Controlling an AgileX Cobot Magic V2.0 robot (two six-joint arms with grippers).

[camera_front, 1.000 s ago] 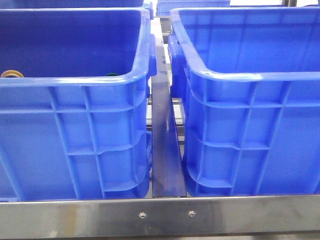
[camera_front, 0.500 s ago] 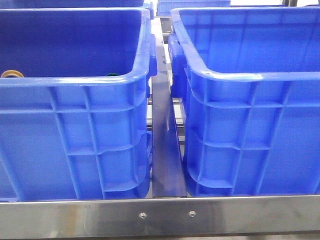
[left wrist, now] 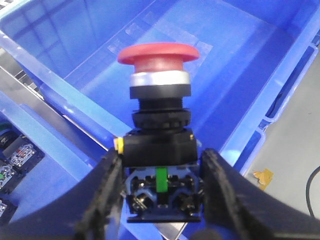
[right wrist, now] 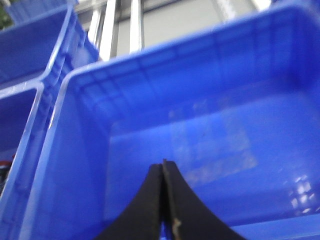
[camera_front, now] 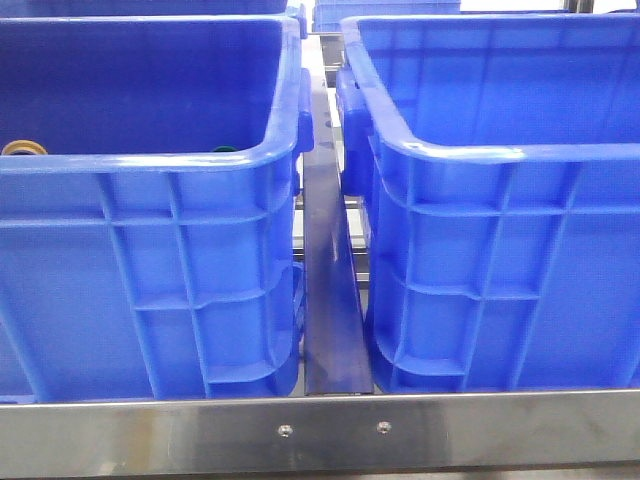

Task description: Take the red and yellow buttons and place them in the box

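The left claw (left wrist: 160, 195) grips the red button (left wrist: 159, 120) over the box (left wrist: 240, 75); the right claw (right wrist: 162, 200) is closed, empty. A loose grip could drop the button outside.

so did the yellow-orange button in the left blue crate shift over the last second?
No. In the front view the yellow-orange button sits at the same spot just behind the left blue plastic crate's near rim, same offset from the steel rail screws.

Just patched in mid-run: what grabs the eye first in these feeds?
The red button, a mushroom-capped switch, clamped by its black body in the left gripper above the box. Two big blue crates fill the front view, a yellow button peeking over the left crate rim. The right gripper hangs shut, holding nothing.
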